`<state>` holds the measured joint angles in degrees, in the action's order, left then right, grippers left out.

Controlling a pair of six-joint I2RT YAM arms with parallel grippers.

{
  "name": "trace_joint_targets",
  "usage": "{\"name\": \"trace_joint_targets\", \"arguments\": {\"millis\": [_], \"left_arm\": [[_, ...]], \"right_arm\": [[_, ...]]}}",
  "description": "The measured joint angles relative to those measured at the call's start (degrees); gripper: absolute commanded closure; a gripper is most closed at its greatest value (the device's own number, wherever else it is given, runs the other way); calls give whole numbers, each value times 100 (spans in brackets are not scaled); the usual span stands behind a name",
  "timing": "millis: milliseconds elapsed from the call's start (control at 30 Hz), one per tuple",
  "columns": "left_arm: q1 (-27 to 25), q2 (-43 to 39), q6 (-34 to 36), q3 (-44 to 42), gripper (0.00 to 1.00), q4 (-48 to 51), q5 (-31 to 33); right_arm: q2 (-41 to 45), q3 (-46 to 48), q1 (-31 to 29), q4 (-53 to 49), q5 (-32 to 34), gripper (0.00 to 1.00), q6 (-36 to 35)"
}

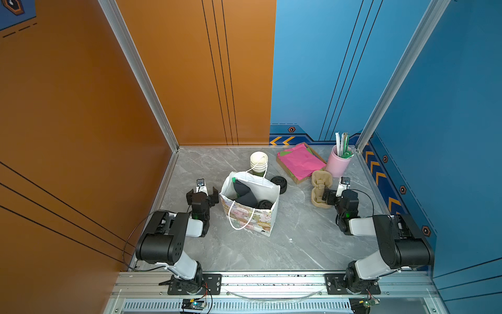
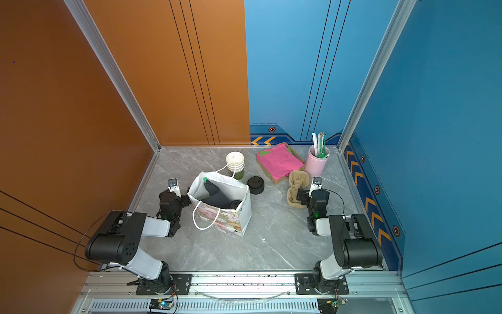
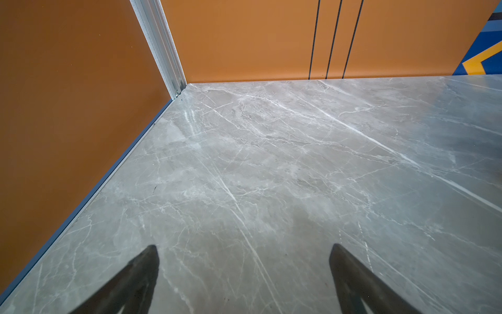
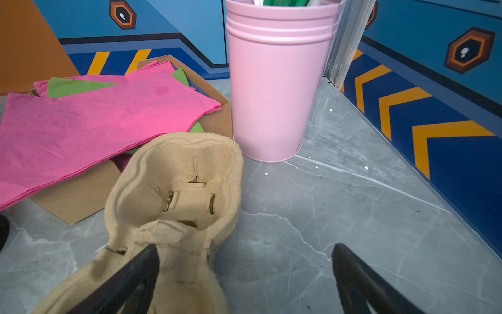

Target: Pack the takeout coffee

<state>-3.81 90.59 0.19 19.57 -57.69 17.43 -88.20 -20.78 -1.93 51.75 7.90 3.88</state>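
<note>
Low in the frame in both top views, the left gripper (image 1: 203, 193) is hanging wide open and holding nothing, over bare worktop (image 1: 298, 244) just left of the bag (image 1: 252, 220). The left wrist view is showing only marble between its fingers (image 3: 141, 271). The right gripper (image 4: 244, 248), at the right of the top views, is also gaping empty, with one finger lying over the pulp carrier (image 4: 176, 190) and the other over stone.

The coffee (image 1: 264, 204) is sitting inside the bag at mid-frame, showing only its black lid, beside a dark grey piece (image 1: 244, 193). It is lying near the left gripper with the bag wall between them, and well apart from the right gripper.

Behind the bag, a loose lid (image 1: 279, 184) and stacked cups (image 1: 259, 163) are standing. Farther right are pink napkins (image 1: 298, 160) and a pink bucket (image 1: 336, 165).
</note>
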Motion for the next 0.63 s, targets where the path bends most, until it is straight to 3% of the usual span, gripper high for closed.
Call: {"name": "trace_joint_targets", "arguments": {"millis": [633], "left_arm": [[0, 0, 0, 7, 2, 85, 33]], "right_arm": [[0, 0, 0, 0, 138, 0, 0]]}}
